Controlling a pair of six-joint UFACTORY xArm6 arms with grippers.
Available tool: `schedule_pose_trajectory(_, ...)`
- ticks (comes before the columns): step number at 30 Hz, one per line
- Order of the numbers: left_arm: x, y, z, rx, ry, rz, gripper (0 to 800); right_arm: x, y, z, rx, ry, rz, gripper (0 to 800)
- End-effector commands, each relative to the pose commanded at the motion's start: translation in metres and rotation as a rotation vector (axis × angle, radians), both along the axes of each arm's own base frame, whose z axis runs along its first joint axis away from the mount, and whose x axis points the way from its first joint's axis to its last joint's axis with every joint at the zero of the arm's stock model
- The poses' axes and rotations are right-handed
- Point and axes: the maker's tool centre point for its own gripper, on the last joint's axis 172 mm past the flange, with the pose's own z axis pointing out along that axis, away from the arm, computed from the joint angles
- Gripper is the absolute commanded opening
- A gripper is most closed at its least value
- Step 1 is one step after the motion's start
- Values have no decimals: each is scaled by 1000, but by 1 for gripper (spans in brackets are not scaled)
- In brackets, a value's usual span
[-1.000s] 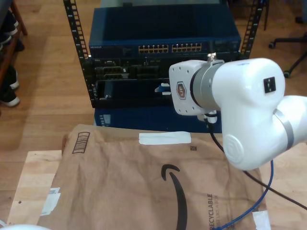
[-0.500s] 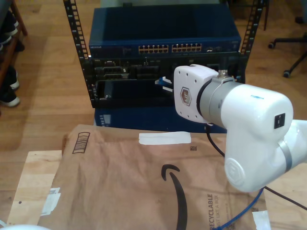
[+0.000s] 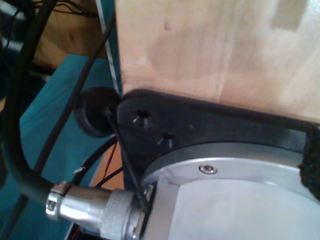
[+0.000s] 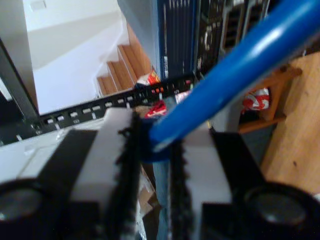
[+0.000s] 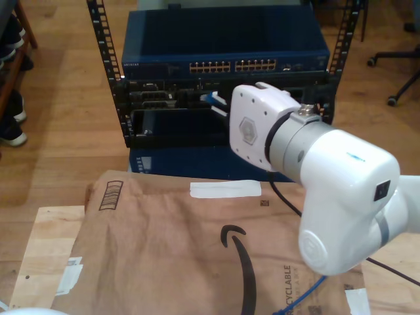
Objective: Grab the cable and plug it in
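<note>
Compared with the exterior view one second ago, my second arm has swung toward the exterior view's left and risen a little, so the tip of the thin bright-blue cable (image 5: 211, 100) is now higher, at the level of the dark middle unit of the black equipment rack (image 5: 164, 98), just under the blue network switch with its row of yellow ports (image 5: 233, 65). I judge this to mean that the carrying part is almost finished and the fine alignment with a socket is still to come; the plug does not look inserted yet, and its tip and the switch's ports are in plain view. In the second wrist view, my second gripper (image 4: 155, 150) is closed tightly on the cable (image 4: 235, 70), the ridged pads (image 4: 127, 165) pressing it from both sides with almost no gap. The rest of the cable hangs down past the brown paper packaging (image 5: 170, 249). About my first gripper, I cannot tell whether it is open or closed.
</note>
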Motion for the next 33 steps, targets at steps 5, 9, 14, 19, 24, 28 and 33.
schedule_pose_trajectory(5,0,0,0,0,0,0,799,-11,-7,-21,-1,-22,-1,0)
schedule_pose_trajectory(9,0,0,0,0,0,0,799,-14,-9,-30,-10,-7,-1,0)
schedule_pose_trajectory(14,0,0,0,0,0,0,799,-4,-4,-51,-26,24,-4,0)
schedule_pose_trajectory(19,0,0,0,0,0,0,799,24,13,-32,-5,-13,-2,0)
schedule_pose_trajectory(24,0,0,0,0,0,0,799,53,28,-25,7,-31,-7,0)
schedule_pose_trajectory(28,0,0,0,0,0,0,799,75,30,-12,34,-84,-24,0)
schedule_pose_trajectory(33,0,0,0,2,0,0,799,87,27,2,69,-147,-42,0)
